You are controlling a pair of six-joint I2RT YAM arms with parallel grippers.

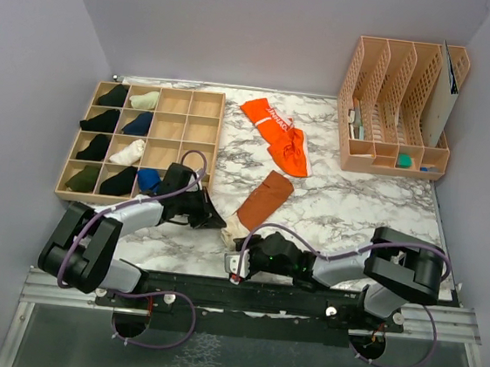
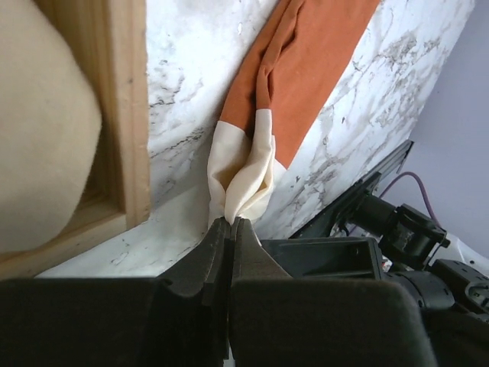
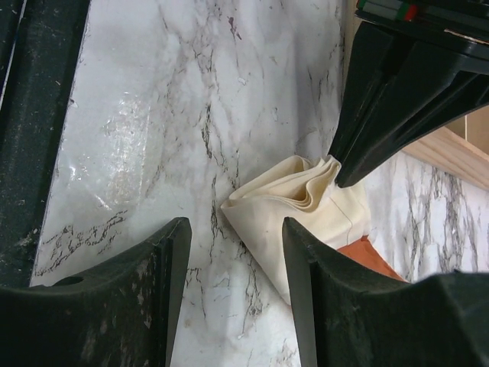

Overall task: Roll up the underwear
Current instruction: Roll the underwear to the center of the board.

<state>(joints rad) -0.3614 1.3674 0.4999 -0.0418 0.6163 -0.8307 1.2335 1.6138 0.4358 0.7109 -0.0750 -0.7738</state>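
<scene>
At the far left of the desk (image 1: pixel 357 204) stood a wooden tray (image 1: pixel 187 129) of square compartments; small fabric bundles (image 1: pixel 101 120) sat in its left columns, dark ones mostly, with a few pale ones; the right columns held only a blue one at the near edge. Just near and right of the tray's near right corner, my left hand (image 2: pixel 231 223) lay low on the marble, its fingers pressed together on the cream waistband end of the rust-brown underwear (image 1: pixel 265 199); the cloth bunched into folds at the pinch. From there the rust-brown underwear ran far and to the right, lying folded narrow and flat on the desk. My right hand (image 3: pixel 237 229) rested near the front edge, pointing left toward that same cream end; its fingers stood about half apart with nothing between them, and the gathered cream cloth lay just beyond their tips, not touching. Farther off, near the middle of the desk, the orange underwear (image 1: pixel 276 134) lay spread out with its white lettered waistband showing. At the far right stood a tan file rack (image 1: pixel 398 103) with upright slots.
</scene>
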